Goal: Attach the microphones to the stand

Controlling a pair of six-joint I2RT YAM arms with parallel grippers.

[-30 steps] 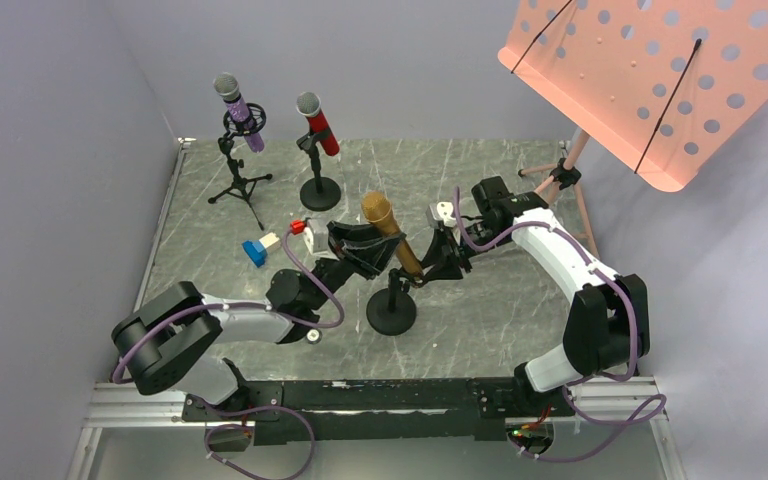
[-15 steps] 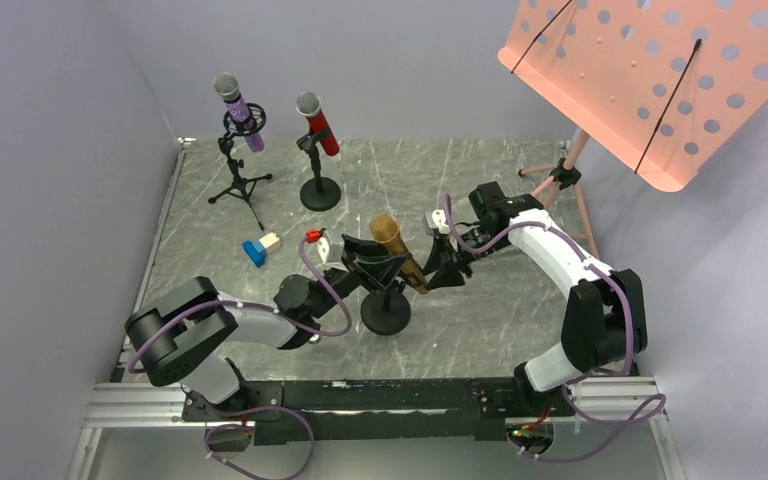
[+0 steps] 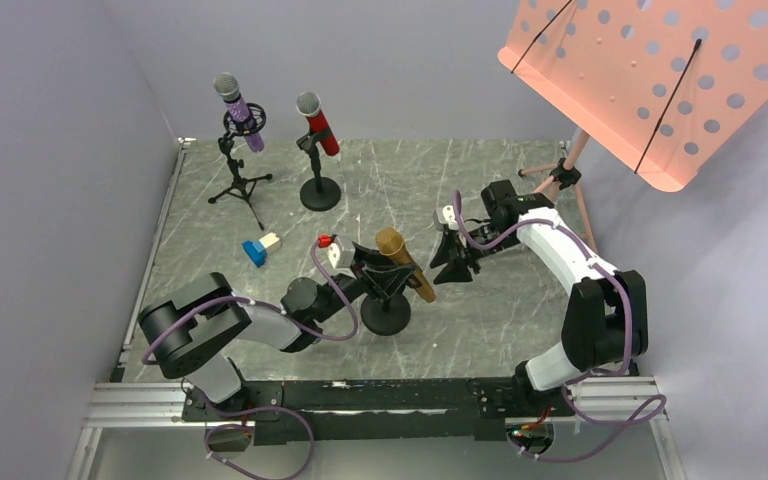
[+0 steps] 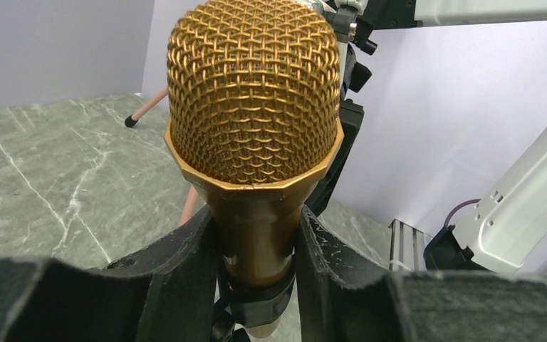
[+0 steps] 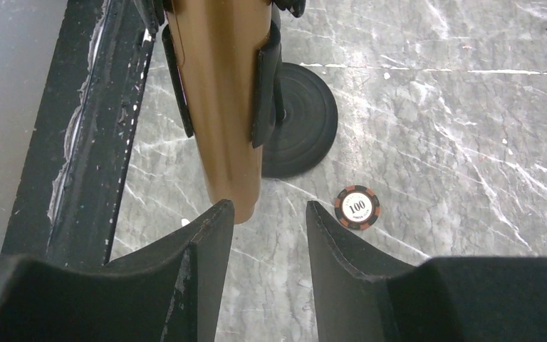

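Microphone point(image 4: 253, 107) sits clamped in left tool point(image 4: 253, 235); right tool point(image 5: 267, 214) open beside its tail.

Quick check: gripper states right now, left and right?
Left gripper: closed on the gold microphone.
Right gripper: open, holding nothing.

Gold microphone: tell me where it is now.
Top view, table centre: gold microphone tilted, clipped in the round-based stand, left claw gripping it, right claw beside it.
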